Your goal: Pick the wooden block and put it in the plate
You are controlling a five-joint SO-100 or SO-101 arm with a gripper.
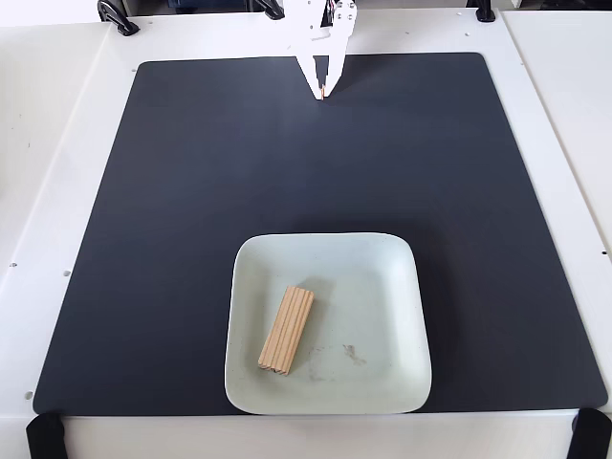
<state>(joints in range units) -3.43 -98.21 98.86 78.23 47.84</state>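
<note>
Down near the front edge of the large black rectangular mat (191,220), the pale white-green square plate (387,287) with rounded corners and a raised rim is sitting flat, faint smudge marks showing on its base to the right of centre. Inside it, the small elongated light tan wooden block (287,330) with lengthwise grain lines is lying on the left half of the base, tilted slightly so its upper end is leaning toward the right of the fixed view. At the far edge of the mat, well apart from the plate, the white two-finger gripper (324,94) is pointing downward with its fingers pressed together into a narrow tip, gripping nothing. The mat is resting on a white table (48,115), and black clamps (118,19) are showing at its corners.
</note>
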